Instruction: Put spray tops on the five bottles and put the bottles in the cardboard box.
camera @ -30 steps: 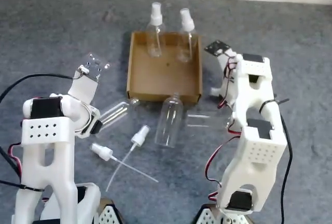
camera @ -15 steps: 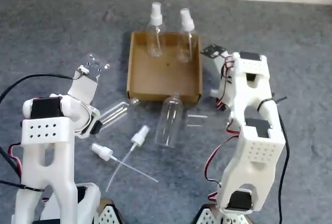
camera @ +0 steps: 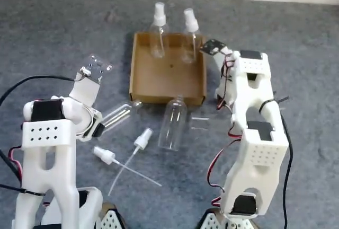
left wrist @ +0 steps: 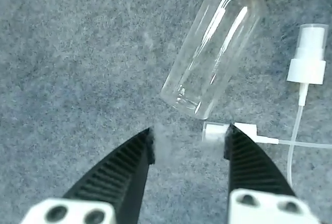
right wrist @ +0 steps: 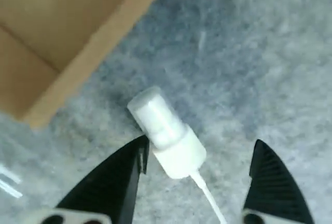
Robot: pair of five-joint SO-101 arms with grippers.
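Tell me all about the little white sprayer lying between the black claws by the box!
The spray top looks like white plastic, with a rounded cap end, a wider collar and a thin tube trailing out. It lies on its side on the grey carpet, just off the cardboard box edge. It sits between the open fingers of the right gripper, which do not seem to touch it.

the clear plastic bottle [left wrist: 212, 53] has its neck cropped in the left wrist view; the white spray top [right wrist: 167, 133] has its thin tube cropped in the right wrist view, the brown cardboard box [right wrist: 98, 47] likewise.
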